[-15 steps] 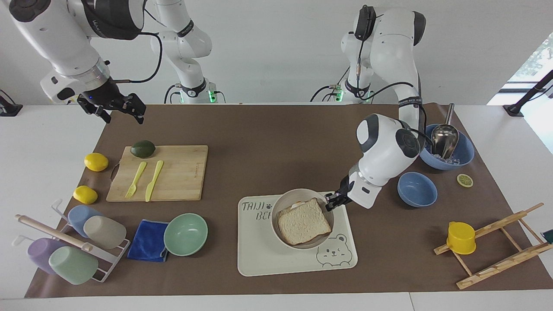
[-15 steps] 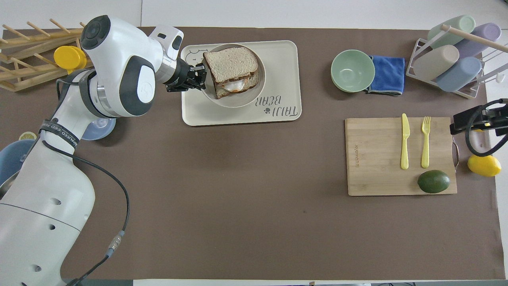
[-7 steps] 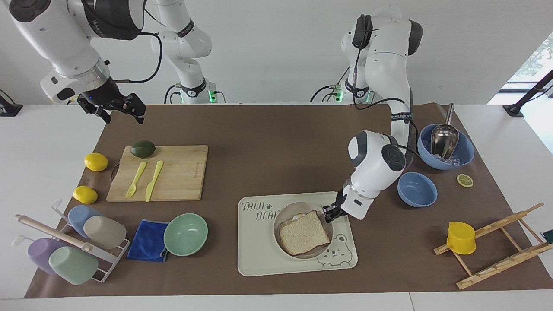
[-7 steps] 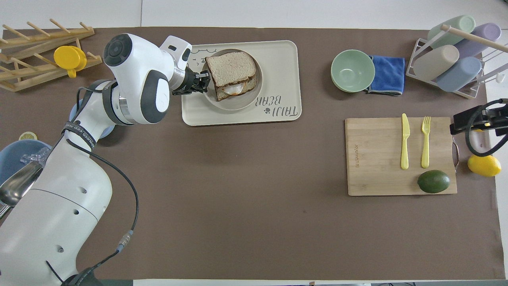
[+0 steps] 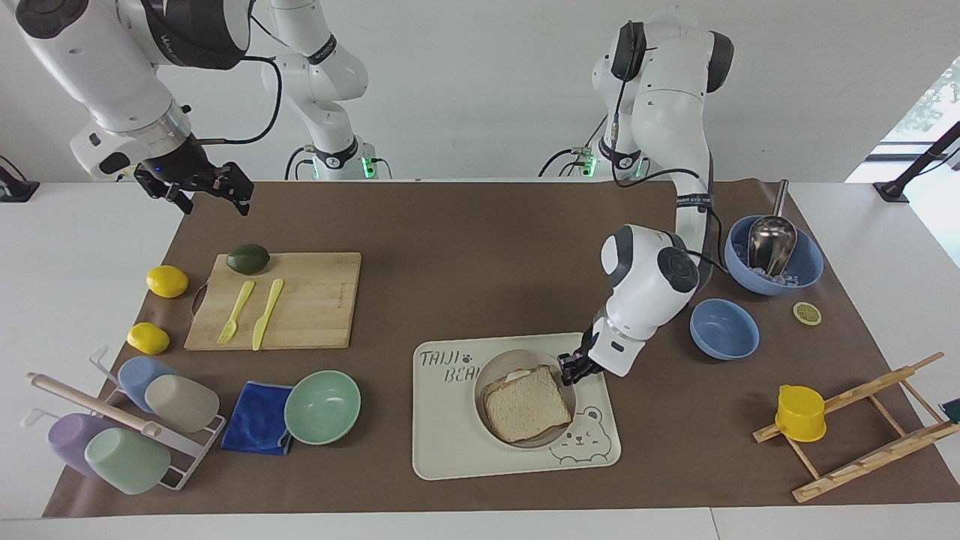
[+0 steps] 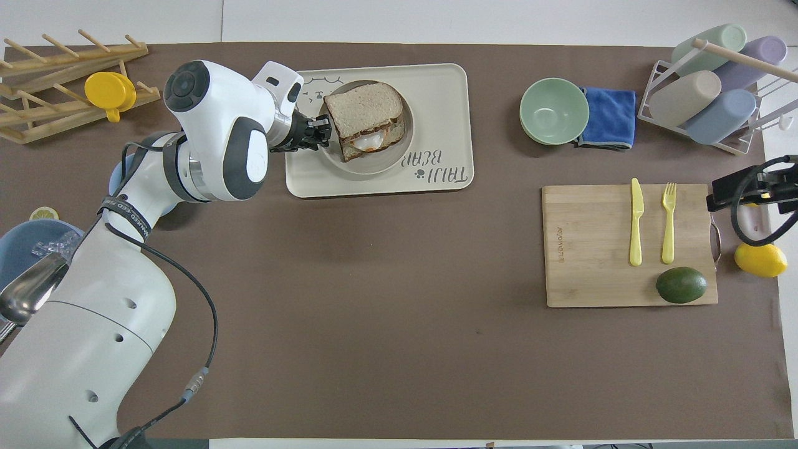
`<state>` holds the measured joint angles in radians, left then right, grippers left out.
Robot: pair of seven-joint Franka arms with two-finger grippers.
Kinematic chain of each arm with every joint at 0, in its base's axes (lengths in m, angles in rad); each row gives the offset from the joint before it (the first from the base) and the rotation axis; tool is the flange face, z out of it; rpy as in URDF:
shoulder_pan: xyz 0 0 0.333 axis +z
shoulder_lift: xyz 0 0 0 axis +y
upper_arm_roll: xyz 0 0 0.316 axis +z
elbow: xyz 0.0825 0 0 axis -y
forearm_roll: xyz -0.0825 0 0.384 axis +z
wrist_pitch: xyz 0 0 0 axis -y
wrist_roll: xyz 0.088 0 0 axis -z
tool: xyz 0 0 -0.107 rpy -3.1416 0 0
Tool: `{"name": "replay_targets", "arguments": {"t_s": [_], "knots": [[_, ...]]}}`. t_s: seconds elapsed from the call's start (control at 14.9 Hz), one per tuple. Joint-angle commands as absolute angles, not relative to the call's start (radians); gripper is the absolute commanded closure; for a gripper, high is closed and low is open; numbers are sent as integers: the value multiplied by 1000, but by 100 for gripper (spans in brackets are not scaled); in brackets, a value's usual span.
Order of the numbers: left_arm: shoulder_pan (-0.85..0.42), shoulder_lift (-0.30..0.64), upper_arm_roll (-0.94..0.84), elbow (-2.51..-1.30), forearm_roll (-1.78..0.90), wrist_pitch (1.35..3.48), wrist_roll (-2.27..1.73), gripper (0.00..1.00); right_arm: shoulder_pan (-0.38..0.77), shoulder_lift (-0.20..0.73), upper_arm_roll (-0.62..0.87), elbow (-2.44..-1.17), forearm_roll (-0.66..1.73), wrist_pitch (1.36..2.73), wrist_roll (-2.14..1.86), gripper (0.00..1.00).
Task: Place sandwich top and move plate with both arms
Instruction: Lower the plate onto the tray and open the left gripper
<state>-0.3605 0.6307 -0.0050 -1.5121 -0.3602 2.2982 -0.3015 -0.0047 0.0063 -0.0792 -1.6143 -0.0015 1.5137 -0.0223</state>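
The sandwich top (image 5: pixel 526 403) lies on the egg toast (image 6: pixel 368 138) on the round beige-grey plate (image 5: pixel 487 375), which rests on the bear-print tray (image 5: pixel 450 450). My left gripper (image 5: pixel 568 367) is low at the plate's rim, on the side toward the left arm's end of the table, and is opening to let go of the rim. The overhead view shows it (image 6: pixel 319 132) at the plate's edge (image 6: pixel 368 163), with the bread (image 6: pixel 363 103) on top. My right gripper (image 5: pixel 214 191) waits open in the air over the mat's edge near the avocado (image 5: pixel 248 258).
A mint bowl (image 5: pixel 322 406), blue cloth (image 5: pixel 257 418) and cup rack (image 5: pixel 127 420) lie toward the right arm's end. The cutting board (image 5: pixel 315 300) holds a fork and a knife. Two blue bowls (image 5: pixel 724 328) and a wooden rack with a yellow cup (image 5: pixel 801 412) lie toward the left arm's end.
My left gripper has lowered the plate with the sandwich onto the tray, a little farther from the robots. The right arm has not moved.
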Motion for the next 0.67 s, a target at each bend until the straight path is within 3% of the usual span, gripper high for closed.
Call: {"name": "replay_targets", "arguments": {"t_s": [0.0, 0.2, 0.6], "knots": [[-356, 594, 3, -1548, -345, 2264, -264, 0, -9, -21, -75, -1644, -11, 1517, -32, 0], [-339, 583, 5, -1531, -302, 2243, -267, 0, -9, -21, -75, -1644, -11, 1517, -32, 0], [-321, 395, 135, -1531, -197, 2033, -262, 0, -9, -21, -75, -1644, -11, 1517, -32, 0]]}}
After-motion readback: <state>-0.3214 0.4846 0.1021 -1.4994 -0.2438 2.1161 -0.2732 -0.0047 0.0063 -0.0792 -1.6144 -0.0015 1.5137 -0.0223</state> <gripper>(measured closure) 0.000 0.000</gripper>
